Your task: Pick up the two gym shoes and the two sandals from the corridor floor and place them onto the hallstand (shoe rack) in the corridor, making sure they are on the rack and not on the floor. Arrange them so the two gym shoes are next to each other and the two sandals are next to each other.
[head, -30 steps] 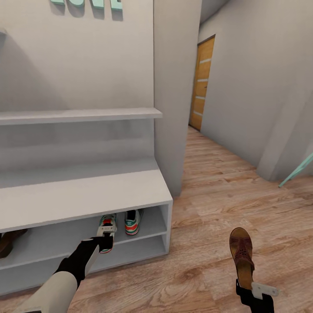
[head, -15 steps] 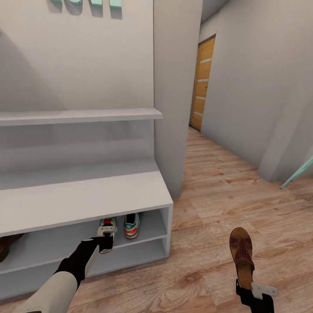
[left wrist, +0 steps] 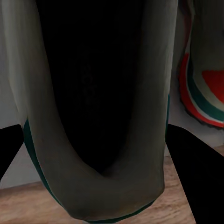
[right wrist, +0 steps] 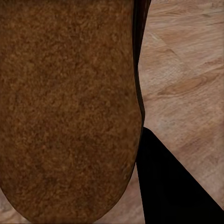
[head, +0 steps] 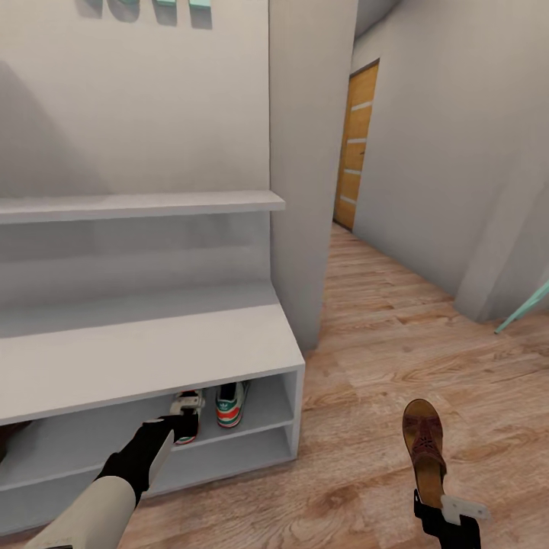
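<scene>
- The right gripper (head: 450, 512) sits at the near right edge of the head view, its jaws clamped on the heel end of a brown sandal (head: 425, 450) whose toe points away from the robot, held above the wood floor (head: 381, 358).
- In the right wrist view the sandal's footbed (right wrist: 65, 107) lies close to the camera, with floor planks beside it.
- The left arm (head: 114, 476) reaches from the near left into the upper of the rack's two low shelf rows.
- The left gripper (head: 185, 415) is at a sneaker (head: 185, 427) in that row; the left wrist view shows the shoe opening (left wrist: 100, 93) between the dark fingers (left wrist: 196, 177), so the jaws grip this sneaker.
- A second sneaker (head: 231, 402) stands just to its right on the same shelf, heel towards the robot.
- A dark brown shape (head: 9, 438) shows at the row's far left end; I cannot tell what it is.
- Above is the shoe rack (head: 152, 351) bench top, then a higher shelf (head: 145, 203).
- Farther off on the right, an orange door (head: 355, 145) closes the corridor.
</scene>
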Tool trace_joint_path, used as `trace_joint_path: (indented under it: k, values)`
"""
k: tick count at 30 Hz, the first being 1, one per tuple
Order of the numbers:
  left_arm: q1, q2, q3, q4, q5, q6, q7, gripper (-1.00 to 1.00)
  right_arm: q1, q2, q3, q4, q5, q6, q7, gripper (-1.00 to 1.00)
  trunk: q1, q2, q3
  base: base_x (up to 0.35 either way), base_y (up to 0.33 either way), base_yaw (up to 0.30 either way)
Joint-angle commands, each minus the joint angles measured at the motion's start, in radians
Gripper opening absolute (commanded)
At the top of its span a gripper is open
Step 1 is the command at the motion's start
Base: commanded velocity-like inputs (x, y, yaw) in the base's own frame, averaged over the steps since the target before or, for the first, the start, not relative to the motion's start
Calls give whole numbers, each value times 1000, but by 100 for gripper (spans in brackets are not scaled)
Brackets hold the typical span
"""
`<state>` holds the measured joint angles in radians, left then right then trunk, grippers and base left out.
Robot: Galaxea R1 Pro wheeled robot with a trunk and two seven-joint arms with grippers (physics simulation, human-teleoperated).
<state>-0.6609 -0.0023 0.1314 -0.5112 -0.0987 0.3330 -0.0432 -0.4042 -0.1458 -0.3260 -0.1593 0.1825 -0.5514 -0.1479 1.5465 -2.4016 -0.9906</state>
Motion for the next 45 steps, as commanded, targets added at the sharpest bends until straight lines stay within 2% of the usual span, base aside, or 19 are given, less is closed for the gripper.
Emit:
trace_joint_path:
  k: [1,36,37,45]
  values:
    - [0,-1,5,-2,-10,5,-4,-100,-1,0,-3,1,8,-2,-4,-100,0,0,-1,7,0,0]
    - [0,-1,5,-2,-10,3,-5,-100,-1,0,-4,2,8,-2,-4,-100,0,0,-1,52,0,0]
    - [0,-1,5,-2,-10,3,-5,100,-1,0,-4,2,8,-2,-4,-100,0,0,-1,1,0,0]
    - [0,0,4,-3,-10,2,-6,100,-1,0,-4,2,8,-1,-4,-100,0,0,-1,-6,1,0]
